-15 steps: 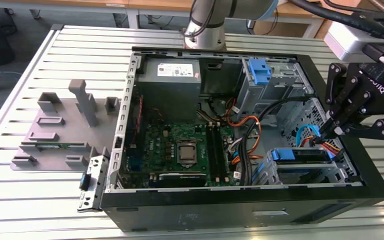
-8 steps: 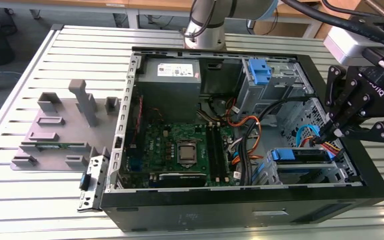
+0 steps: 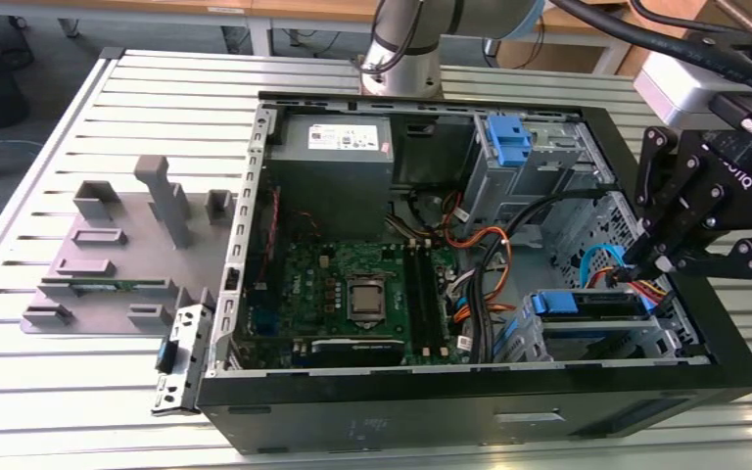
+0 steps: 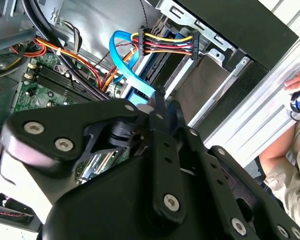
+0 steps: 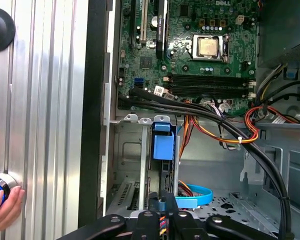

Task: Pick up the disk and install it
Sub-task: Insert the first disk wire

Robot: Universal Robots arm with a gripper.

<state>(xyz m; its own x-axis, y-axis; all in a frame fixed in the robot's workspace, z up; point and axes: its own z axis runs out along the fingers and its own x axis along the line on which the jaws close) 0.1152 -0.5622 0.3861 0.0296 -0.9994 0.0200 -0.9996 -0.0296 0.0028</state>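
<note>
The disk point(image 3: 590, 305) sits in its blue carrier inside the drive cage at the exterior view's lower right corner of the open computer case. In the first wrist view the disk point(image 5: 163, 146) stands edge-on in the cage slot. My gripper point(image 3: 646, 264) hangs just above the cage, to the exterior view's right of the disk, with its fingers drawn together. Something thin is held between them. A power connector with coloured wires point(image 4: 166, 43) and a blue flat cable point(image 4: 132, 75) lie just beyond my gripper point(image 4: 160, 97). In the first wrist view my gripper point(image 5: 165, 218) points at the disk's near end.
A lone blue bracket point(image 3: 508, 138) sits in the upper bay, beside the grey power supply point(image 3: 332, 147). The motherboard point(image 3: 356, 294) and thick black cables point(image 5: 225, 122) fill the case. A grey fixture point(image 3: 115, 245) stands on the slatted table. A person's hand point(image 5: 4, 210) rests near the case.
</note>
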